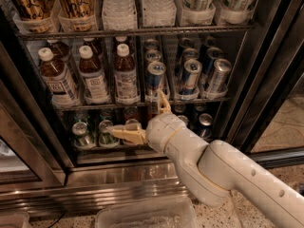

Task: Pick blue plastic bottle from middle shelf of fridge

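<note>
The blue plastic bottle (126,76) stands upright on the middle shelf (97,104) of the fridge (266,75), third from the left, with a white cap and a blue-and-white label. Two similar bottles with whiter labels (57,80) stand to its left, and slim blue-silver cans (155,80) to its right. My gripper (136,112) is open wide just below and in front of the shelf. One tan finger (124,132) points left across the lower cans. The other finger (164,103) points up by the shelf edge, right of the bottle. It holds nothing.
The top rack (142,32) carries large bottles and cans. The lower rack holds short cans (80,134), partly hidden by my arm (223,175). A black door frame (28,127) stands on the left. A clear plastic bin (142,215) sits on the floor before the steel base.
</note>
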{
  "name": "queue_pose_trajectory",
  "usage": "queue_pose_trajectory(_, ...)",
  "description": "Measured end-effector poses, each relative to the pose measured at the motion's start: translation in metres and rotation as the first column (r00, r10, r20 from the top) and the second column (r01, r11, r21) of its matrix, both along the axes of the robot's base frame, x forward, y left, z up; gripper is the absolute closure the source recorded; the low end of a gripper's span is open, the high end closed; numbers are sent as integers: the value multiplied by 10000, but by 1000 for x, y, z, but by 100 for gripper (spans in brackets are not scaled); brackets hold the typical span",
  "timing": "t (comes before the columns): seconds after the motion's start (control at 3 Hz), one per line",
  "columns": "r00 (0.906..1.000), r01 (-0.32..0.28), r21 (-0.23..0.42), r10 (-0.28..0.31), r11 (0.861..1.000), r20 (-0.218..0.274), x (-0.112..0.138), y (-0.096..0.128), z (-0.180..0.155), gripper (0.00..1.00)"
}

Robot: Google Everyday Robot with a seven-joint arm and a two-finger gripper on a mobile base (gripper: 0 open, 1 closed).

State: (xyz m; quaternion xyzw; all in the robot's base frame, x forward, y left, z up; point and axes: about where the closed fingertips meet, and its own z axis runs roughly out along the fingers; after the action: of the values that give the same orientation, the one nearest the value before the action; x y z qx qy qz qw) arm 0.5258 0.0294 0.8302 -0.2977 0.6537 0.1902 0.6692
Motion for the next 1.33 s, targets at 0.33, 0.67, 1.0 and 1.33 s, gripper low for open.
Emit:
queue_pose_trajectory(0.33,10000,49,471,-46,9989,-71,4,2,-4,0)
queue_pose_trajectory(0.67,9996,286,921,-283,9953,-43,10,6,-7,0)
queue_pose_trajectory(1.0,9996,286,921,-283,9953,-43,10,6,-7,0)
queue_pose_trajectory(1.33,9996,285,921,-283,9953,-43,10,6,-7,20)
